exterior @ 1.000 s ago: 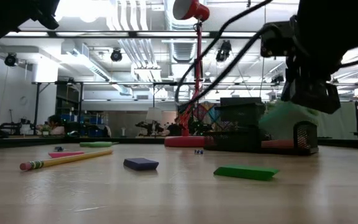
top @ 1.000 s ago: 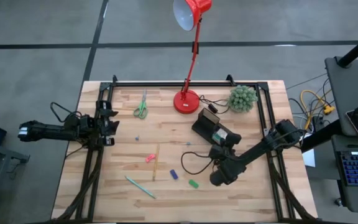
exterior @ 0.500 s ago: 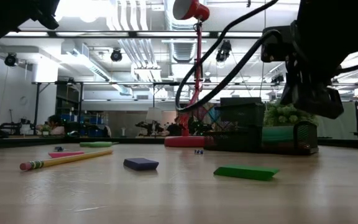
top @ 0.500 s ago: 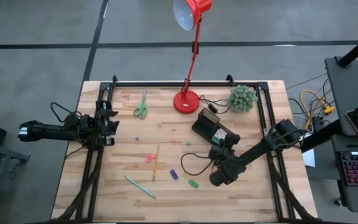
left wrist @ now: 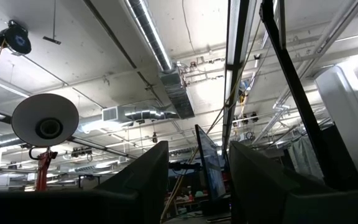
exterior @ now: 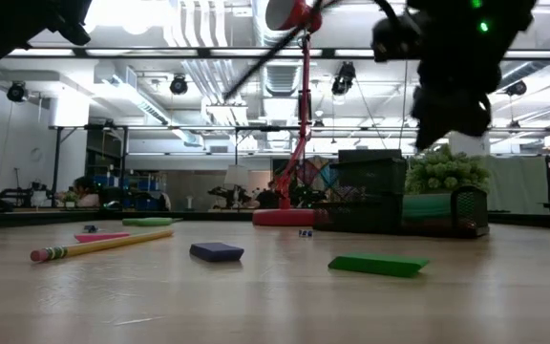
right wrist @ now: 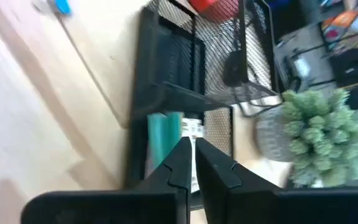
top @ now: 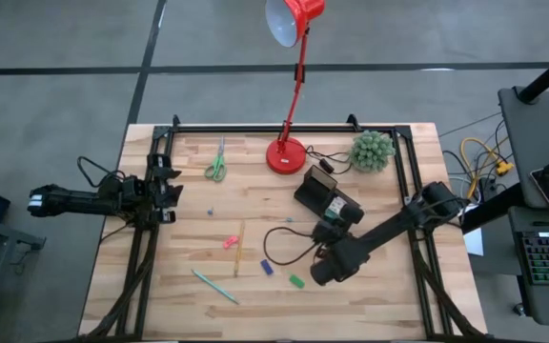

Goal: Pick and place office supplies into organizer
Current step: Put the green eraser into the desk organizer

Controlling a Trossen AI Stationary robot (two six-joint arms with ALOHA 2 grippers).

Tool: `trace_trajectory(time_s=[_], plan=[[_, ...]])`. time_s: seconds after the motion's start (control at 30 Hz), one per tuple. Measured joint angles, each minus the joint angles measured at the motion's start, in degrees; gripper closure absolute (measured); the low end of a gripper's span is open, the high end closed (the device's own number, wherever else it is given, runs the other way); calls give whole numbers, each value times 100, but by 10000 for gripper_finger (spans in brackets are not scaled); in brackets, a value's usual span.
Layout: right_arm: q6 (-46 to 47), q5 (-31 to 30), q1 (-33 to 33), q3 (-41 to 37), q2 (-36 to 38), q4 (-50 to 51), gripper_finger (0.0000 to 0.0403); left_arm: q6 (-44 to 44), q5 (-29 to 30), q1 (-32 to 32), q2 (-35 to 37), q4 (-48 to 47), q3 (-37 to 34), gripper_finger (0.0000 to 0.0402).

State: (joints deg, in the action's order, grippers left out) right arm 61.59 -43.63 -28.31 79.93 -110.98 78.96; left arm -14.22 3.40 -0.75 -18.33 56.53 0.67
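Several supplies remain loose on the table (top: 389,295); one teal item sits in the organizer (top: 327,197).

We log the right gripper (top: 320,273) with its fingers together and holding nothing, having shifted only slightly within the last second to hover just beside the organizer, away from the green piece (top: 296,281) and the blue piece (top: 266,268). We judge that a drop-off is finished and that one of these two pieces is the next pick. Also unplaced: pink pad (top: 230,242), pencil (top: 239,248), teal pen (top: 214,286), and scissors (top: 216,169) at the far edge beside the red lamp base (top: 286,155). The left gripper (top: 168,185) waits at the table's left edge, fingers partly apart on nothing, unchanged over that second. The plant (top: 372,151) stands beyond the organizer.
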Motion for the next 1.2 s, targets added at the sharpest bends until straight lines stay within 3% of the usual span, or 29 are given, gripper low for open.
trace_trajectory(time_s=[0.23, 0.6, 0.97, 1.2], plan=[[193, 498, 23, 648, 0, -228, 327, 0, 0, 0, 0, -2, 0, 246], [-167, 1511, 21, 904, 0, -1894, 229, 0, 1, -2, 0, 0, 0, 246], [-9, 2158, 8, 779, -9, -3044, 218, 0, 2, -2, 0, -2, 0, 246], [443, 3118, 8, 768, -302, -3181, 218, 0, 2, -2, 0, 0, 0, 246]])
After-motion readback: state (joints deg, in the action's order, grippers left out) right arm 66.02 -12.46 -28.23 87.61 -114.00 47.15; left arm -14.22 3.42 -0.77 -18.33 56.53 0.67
